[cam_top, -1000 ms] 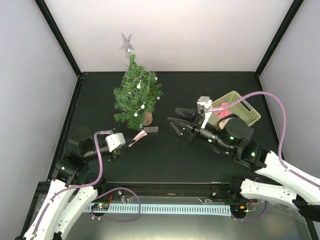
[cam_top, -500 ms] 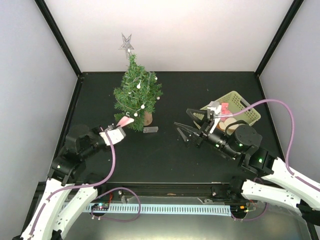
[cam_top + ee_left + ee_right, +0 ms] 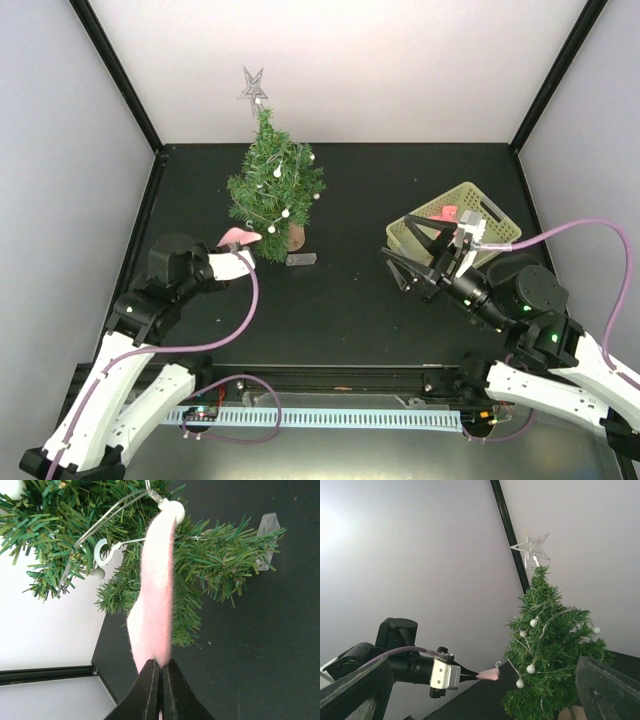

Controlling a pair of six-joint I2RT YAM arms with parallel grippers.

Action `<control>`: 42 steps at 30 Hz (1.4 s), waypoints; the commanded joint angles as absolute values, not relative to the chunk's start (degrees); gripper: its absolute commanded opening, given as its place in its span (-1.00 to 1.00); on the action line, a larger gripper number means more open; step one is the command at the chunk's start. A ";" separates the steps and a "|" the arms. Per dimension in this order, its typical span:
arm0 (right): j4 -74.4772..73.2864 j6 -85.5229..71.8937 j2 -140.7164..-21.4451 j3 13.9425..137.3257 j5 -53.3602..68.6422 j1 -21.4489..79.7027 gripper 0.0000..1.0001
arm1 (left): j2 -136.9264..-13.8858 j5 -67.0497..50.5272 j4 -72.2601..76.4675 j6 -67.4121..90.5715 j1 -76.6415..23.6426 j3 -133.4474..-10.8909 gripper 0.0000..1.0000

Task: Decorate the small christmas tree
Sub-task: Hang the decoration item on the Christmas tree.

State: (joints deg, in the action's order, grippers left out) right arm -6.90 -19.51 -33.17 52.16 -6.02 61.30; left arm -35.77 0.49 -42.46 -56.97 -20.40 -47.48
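Top view, left gripper [image 3: 237,247]: clamped on a pink felt ornament [image 3: 241,237], held at the lowest left branches of the small christmas tree [image 3: 272,190].
Top view, left arm: reaches forward and rightward from its base, fingers aimed at the tree's foot.
Top view, right gripper [image 3: 402,248]: jaws wide apart, holding nothing, just in front of the basket [image 3: 500,226].
Top view, right arm: elbow bent, forearm angled left and away.
Top view, basket: pale yellow-green; a pink piece [image 3: 449,212] shows inside, the rest hidden by the gripper.
Top view, tree: upright on its wooden stump [image 3: 296,238] at the far left of the black table [image 3: 340,310], star [image 3: 251,85] on top, a small clear piece [image 3: 301,259] just beside the stump.
Left wrist, fingers [image 3: 150,690]: pressed together on the ornament's lower end. By its top are a white bead [image 3: 175,511] of the tree's string and a wire hook [image 3: 102,552] among the needles; whether the hook has caught, I cannot tell.
Right wrist, fingers [image 3: 607,690]: black, at both lower corners, far apart, nothing between them; beyond them stands the tree, hung with white balls [image 3: 531,668].
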 commanded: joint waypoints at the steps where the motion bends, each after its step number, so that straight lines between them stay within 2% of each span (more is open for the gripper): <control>1: -7.36 -17.36 -31.33 50.95 -9.44 61.04 1.00 | -37.90 3.64 -39.28 -60.34 -21.27 -49.98 -0.97; 19: -6.99 -15.82 -28.61 49.71 -11.87 61.08 1.00 | -44.28 10.81 -36.52 -62.85 -24.61 -53.12 -0.97; 42: -7.25 -15.55 -26.06 48.01 -13.22 61.08 1.00 | -44.39 11.12 -40.27 -65.30 -26.76 -50.51 -0.97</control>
